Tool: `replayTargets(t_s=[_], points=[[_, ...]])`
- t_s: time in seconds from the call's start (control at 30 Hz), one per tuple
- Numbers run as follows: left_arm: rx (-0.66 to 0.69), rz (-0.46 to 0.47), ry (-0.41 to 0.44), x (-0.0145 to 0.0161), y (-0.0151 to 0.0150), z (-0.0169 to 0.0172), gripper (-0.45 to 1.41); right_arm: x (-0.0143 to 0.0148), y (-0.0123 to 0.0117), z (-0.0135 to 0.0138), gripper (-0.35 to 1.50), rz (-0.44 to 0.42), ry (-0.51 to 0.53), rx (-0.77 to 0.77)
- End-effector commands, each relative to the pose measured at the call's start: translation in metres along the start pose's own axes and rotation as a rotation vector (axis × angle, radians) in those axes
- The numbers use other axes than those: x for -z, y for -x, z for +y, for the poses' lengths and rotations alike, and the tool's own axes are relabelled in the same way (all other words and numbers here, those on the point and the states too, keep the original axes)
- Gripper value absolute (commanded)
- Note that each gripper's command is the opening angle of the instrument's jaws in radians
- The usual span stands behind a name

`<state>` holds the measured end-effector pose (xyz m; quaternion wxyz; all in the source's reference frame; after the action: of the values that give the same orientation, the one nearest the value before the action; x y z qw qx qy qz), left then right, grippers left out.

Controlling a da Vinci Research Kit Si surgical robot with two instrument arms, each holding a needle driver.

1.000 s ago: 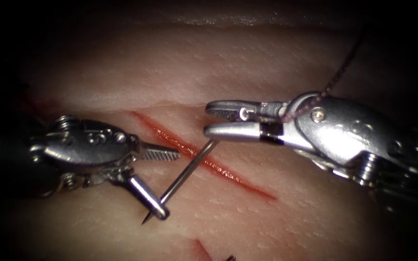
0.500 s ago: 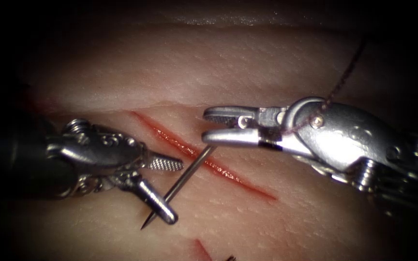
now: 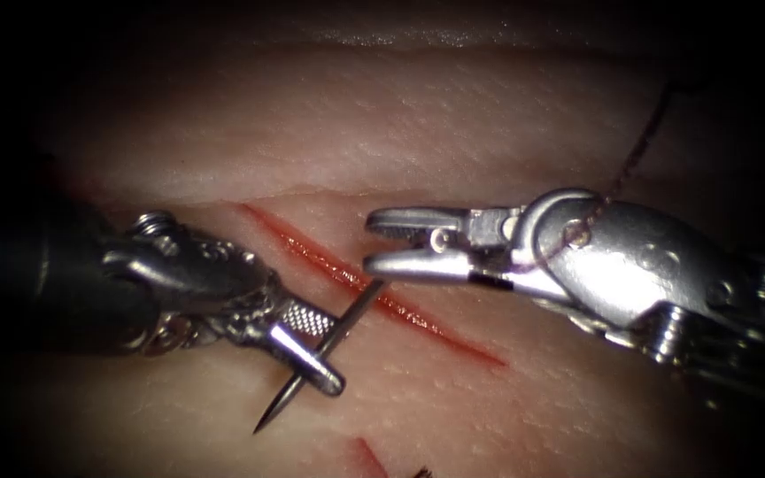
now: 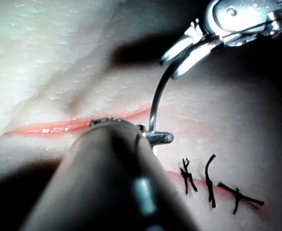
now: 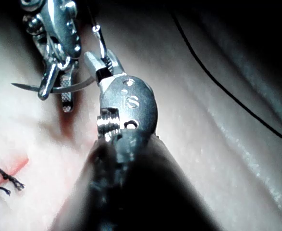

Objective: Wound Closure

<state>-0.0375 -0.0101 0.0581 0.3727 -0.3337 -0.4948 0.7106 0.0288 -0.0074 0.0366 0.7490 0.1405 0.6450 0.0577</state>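
Open around the needle point(image 3: 316, 358) near its point, the left pincer point(image 3: 316, 350) is above the tissue point(image 3: 453, 133) — the right pincer point(image 3: 391, 241) holds the needle by its thread end, over the cut point(image 3: 418, 314).

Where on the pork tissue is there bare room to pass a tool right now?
Bare pale tissue lies above the red cut, up to the ridge, and below its right end, under the right arm's silver tool. Crowded mid-cut: the left arm's silver tool is open around the curved steel needle behind its tip, apparently clear of tissue. Black stitches lie lower down.
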Motion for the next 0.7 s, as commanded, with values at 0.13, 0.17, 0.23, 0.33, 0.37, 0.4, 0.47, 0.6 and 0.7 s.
replayTargets(t_s=[0.13,0.17,0.23,0.33,0.37,0.4,0.47,0.6,0.7], points=[[-0.010,-0.012,0.018,-0.0005,-0.0004,-0.0003,-0.29,-0.0008,0.0000,0.0007,-0.35,0.003,0.002,0.002],[-0.016,-0.030,0.055,-0.0004,-0.0004,-0.0004,-0.45,-0.0008,0.0000,0.0007,-0.35,0.003,0.001,0.003],[-0.020,-0.037,0.070,-0.0003,-0.0004,-0.0005,-0.45,-0.0008,-0.0001,0.0007,-0.35,0.003,0.001,0.003],[-0.028,-0.025,0.101,-0.0001,-0.0006,-0.0006,-0.45,-0.0008,0.0000,0.0006,-0.35,0.004,0.001,0.003],[-0.037,-0.019,0.114,0.0000,-0.0007,-0.0007,-0.45,-0.0008,0.0000,0.0006,-0.35,0.004,0.001,0.004],[-0.037,-0.014,0.122,0.0001,-0.0007,-0.0008,-0.45,-0.0008,0.0000,0.0005,-0.35,0.002,0.003,0.004],[-0.043,-0.003,0.142,0.0001,-0.0007,-0.0008,-0.45,-0.0008,0.0000,0.0003,-0.35,-0.006,0.011,0.006],[-0.055,0.043,0.153,0.0004,-0.0009,-0.0009,-0.45,-0.0008,0.0000,0.0000,0.36,-0.018,0.074,-0.071],[-0.056,0.066,0.150,0.0006,-0.0010,-0.0009,-0.45,-0.0008,0.0000,0.0000,0.79,0.000,0.091,-0.107]])
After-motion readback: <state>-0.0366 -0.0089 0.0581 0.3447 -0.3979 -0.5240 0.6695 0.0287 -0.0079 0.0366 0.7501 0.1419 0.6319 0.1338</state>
